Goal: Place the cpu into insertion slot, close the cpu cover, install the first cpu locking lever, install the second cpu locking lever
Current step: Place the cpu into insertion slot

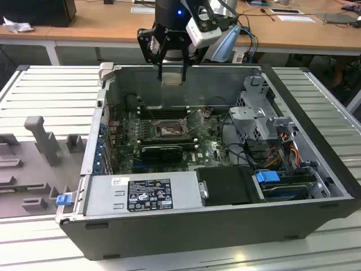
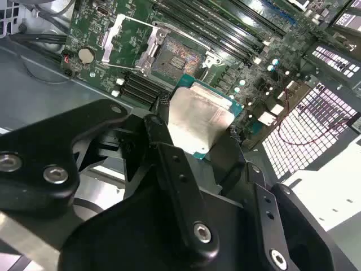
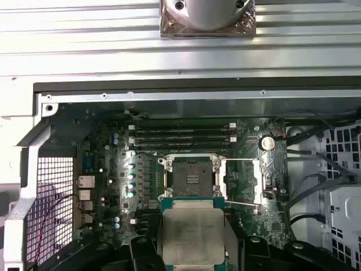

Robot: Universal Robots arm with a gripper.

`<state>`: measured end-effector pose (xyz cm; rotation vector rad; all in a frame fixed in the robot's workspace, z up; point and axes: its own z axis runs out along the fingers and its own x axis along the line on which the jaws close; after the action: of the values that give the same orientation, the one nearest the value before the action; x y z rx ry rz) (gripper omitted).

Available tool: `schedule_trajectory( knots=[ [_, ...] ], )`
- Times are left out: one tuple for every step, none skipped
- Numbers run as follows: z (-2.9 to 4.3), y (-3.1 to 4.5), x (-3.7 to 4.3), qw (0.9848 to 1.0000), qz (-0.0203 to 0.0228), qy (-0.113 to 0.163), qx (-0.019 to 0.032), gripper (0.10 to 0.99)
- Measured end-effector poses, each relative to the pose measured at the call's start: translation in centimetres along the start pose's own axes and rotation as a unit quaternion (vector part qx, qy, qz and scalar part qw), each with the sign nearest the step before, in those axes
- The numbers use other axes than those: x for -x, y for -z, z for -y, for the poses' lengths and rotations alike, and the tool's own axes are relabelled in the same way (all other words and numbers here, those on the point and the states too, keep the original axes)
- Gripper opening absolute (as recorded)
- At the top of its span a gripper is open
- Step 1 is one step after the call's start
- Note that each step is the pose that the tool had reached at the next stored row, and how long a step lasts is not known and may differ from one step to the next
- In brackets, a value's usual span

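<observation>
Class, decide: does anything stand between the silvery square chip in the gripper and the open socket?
Nothing visible does: the silvery-grey square cpu, clamped in the black gripper, hangs above the bare socket; the grey metal cpu cover lies open beside it.

A long wooden desk (image 1: 101, 25) with scattered papers (image 1: 296, 18) stands behind a pale ribbed metal table (image 1: 51, 90).

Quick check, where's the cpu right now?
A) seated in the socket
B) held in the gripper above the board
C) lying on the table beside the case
B: the cpu sits clamped in the gripper over the open case, and the socket below is bare.
</observation>
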<state>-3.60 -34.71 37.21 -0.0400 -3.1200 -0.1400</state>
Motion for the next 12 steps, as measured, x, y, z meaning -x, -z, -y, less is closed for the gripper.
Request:
schedule_trajectory(
  knots=[
    [0.00, 0.00, 0.00, 1.0000, 0.0000, 0.000, 0.0000, 0.529],
    [0.00, 0.00, 0.00, 1.0000, 0.0002, -0.002, 0.0001, 0.529],
    [0.00, 0.00, 0.00, 1.0000, 0.0004, -0.005, 0.0001, 0.529],
    [0.00, 0.00, 0.00, 1.0000, 0.0009, -0.009, 0.0002, 0.529],
    [0.00, 0.00, 0.00, 0.9999, 0.0012, -0.013, 0.0002, 0.529],
    [0.00, 0.00, 0.00, 0.9998, 0.0016, -0.018, 0.0004, 0.529],
    [0.00, 0.00, 0.00, 0.9998, 0.0017, -0.020, 0.0004, 0.529],
    [0.00, 0.00, 0.00, 0.9998, 0.0020, -0.022, 0.0004, 0.529],
    [0.00, -0.03, 0.00, 0.9997, 0.0020, -0.023, 0.0004, 0.529],
    [0.01, -0.08, 0.00, 0.9997, 0.0020, -0.023, 0.0004, 0.529],
    [0.01, -0.13, 0.00, 0.9997, 0.0020, -0.023, 0.0004, 0.529],
    [0.02, -0.16, 0.00, 0.9997, 0.0020, -0.023, 0.0004, 0.529]
  ],
)
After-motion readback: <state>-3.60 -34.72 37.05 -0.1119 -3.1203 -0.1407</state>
